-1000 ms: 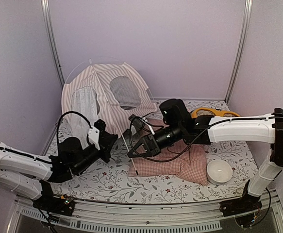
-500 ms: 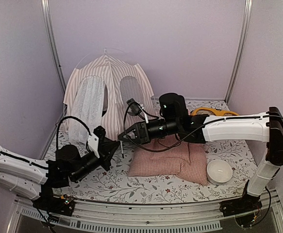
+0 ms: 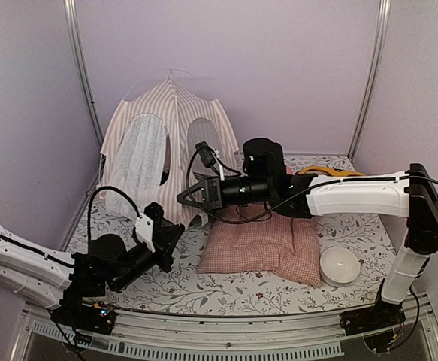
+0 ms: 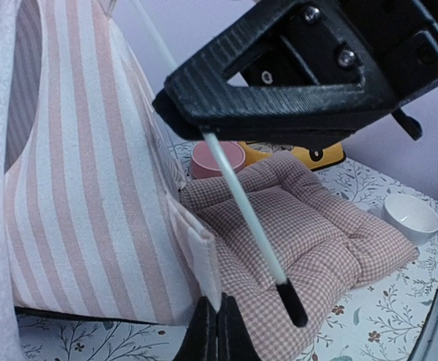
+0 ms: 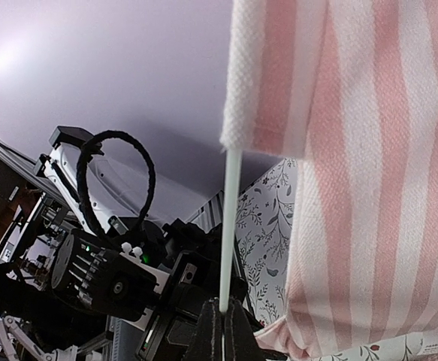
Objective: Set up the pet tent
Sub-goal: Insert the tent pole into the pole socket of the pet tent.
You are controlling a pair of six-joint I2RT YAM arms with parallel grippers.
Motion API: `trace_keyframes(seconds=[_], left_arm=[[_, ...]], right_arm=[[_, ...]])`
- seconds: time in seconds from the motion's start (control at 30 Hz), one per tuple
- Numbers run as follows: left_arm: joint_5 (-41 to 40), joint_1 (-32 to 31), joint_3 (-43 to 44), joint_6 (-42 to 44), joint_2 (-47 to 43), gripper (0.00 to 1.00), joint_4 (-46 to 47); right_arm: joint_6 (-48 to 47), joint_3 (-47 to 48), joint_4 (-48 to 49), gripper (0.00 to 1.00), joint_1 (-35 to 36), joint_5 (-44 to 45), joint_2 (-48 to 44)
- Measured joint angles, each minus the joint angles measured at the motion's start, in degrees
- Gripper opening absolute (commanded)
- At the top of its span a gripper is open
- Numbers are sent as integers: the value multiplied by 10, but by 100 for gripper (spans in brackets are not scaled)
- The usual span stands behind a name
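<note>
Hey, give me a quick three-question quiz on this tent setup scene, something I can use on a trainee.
1. True or false: the pet tent lies collapsed flat.
2. Fill in: by the robot's sides, the white bowl sits to the ____ of the checked cushion.
3. What is the right gripper shut on? A) checked cushion B) thin white pole C) white bowl
Key: 1 false, it stands upright; 2 right; 3 B.

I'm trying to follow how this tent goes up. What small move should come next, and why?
Probably the right gripper should raise the pole a little and steer its black tip toward the white corner tab that the left gripper seems to pinch. The tip sits by the cushion, beside the tent, outside the tab.
</note>
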Motion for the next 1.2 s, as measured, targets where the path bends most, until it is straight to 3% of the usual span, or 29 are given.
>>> trace_keyframes(seconds=[1.2], left_arm=[[-66,-27,0,-46,9,0,-6]], right_arm=[[42,52,0,0,-16,26,29]])
